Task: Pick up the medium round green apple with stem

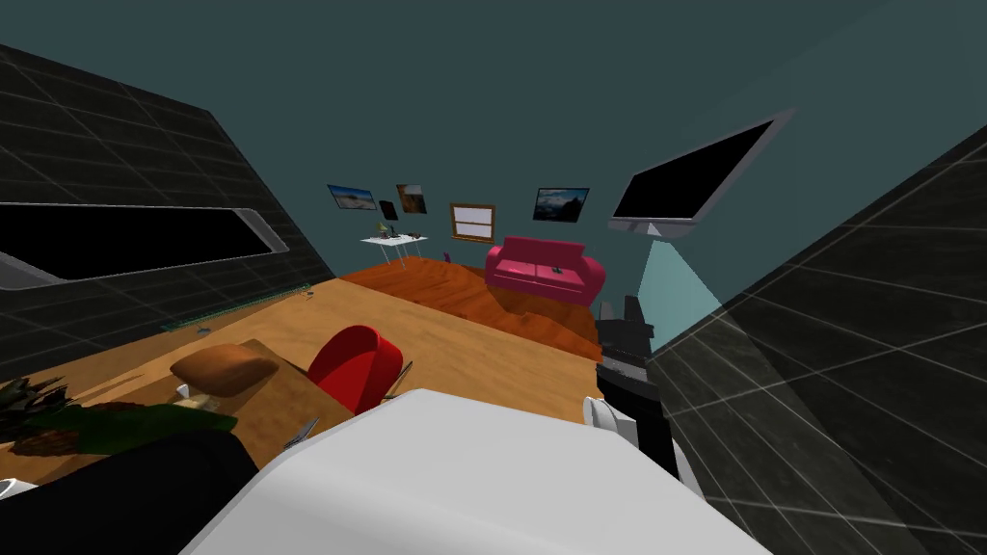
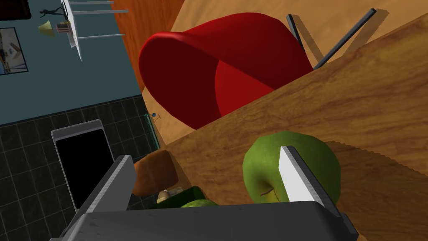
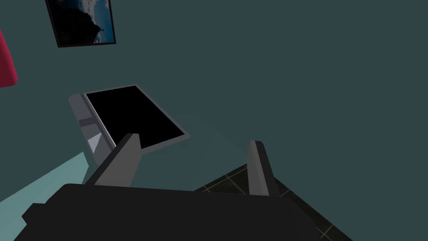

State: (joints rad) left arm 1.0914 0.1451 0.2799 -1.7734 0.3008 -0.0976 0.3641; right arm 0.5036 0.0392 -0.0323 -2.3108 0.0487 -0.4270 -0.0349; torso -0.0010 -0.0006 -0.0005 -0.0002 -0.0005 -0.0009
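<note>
A round green apple point(image 2: 262, 167) with a short stem lies on the wooden table point(image 2: 368, 108), close to the body of my left gripper point(image 2: 205, 154). That gripper is open. One of its fingers point(image 2: 301, 178) crosses in front of the apple, which sits partly inside the gap and partly outside it. The other finger is well clear of the fruit. My right gripper point(image 3: 193, 139) is open and holds nothing; in the head view the right gripper point(image 1: 625, 316) is raised beside the dark tiled wall on the right.
A red chair point(image 2: 217, 71) stands at the table's far edge. A brown loaf point(image 2: 152, 173) and a dark green dish point(image 2: 190, 196) with another green fruit point(image 2: 199, 204) lie near the free finger. A leafy plant point(image 1: 39, 409) sits on the table's left end.
</note>
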